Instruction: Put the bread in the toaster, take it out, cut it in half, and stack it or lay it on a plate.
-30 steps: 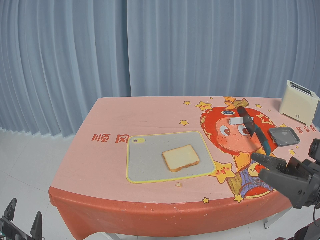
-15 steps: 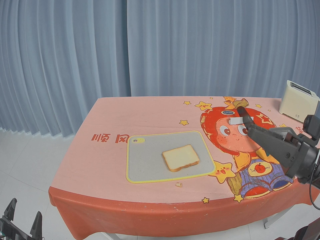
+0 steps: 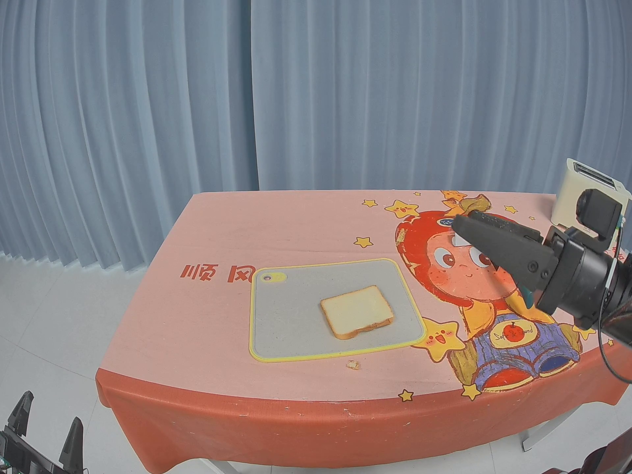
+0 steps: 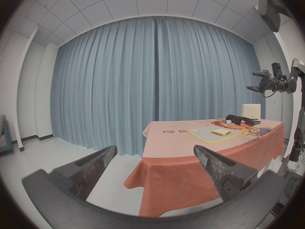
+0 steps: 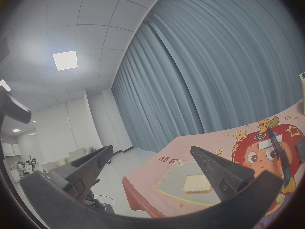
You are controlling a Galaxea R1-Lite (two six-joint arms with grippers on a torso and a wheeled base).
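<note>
A slice of bread (image 3: pixel 356 311) lies flat on the grey, yellow-rimmed cutting board (image 3: pixel 283 324) at the table's middle. The cream toaster (image 3: pixel 579 195) stands at the far right corner, partly behind my right arm. My right gripper (image 3: pixel 461 222) hangs open and empty high above the right half of the table, to the right of the bread. In the right wrist view the bread (image 5: pixel 197 184) lies below and beyond the open fingers, and a dark knife with a teal handle (image 5: pixel 279 150) rests on the cloth. My left gripper (image 3: pixel 51 409) stays low off the table's front left, open and empty.
The table carries a pink cloth with a cartoon print (image 3: pixel 474 264). A small crumb (image 3: pixel 353 365) lies in front of the board. Blue curtains hang behind the table. The cloth to the left of the board is bare.
My right arm has risen from the table's front right edge and swung up and back, now covering the knife and a grey tray in the head view. Bread and left gripper are unmoved.
</note>
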